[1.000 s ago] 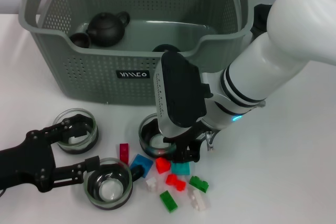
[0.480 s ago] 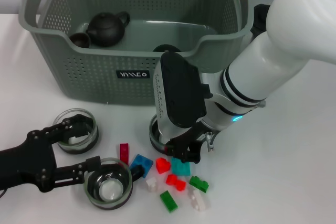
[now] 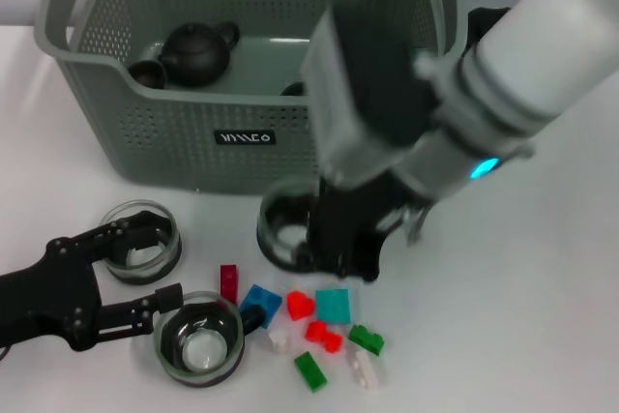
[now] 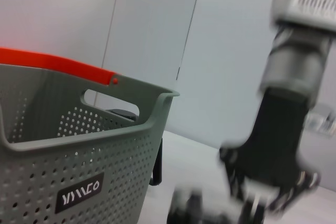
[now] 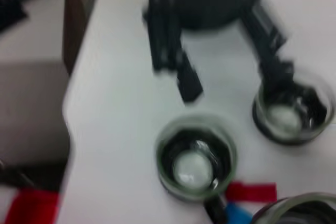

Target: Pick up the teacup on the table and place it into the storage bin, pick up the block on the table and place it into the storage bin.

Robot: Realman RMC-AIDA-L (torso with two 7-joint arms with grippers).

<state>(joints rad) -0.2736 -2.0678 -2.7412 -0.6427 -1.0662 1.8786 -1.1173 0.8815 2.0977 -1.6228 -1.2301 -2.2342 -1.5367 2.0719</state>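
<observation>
Glass teacup (image 3: 282, 231) sits clamped in your right gripper (image 3: 324, 249), just off the table before the bin (image 3: 174, 123); next, I judge, carry it over the rim, while your open left gripper (image 3: 145, 268) waits by two other cups.

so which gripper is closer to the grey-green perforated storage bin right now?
Right. The right gripper sits just in front of the grey-green perforated storage bin, at a glass teacup; the left gripper lies farther out among the other cups.

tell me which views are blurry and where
Head view: the right gripper and its arm smear with motion, while the storage bin and blocks stay sharp. Left wrist view: bin sharp, right arm blurred. Right wrist view: soft all over, teacups included.
</observation>
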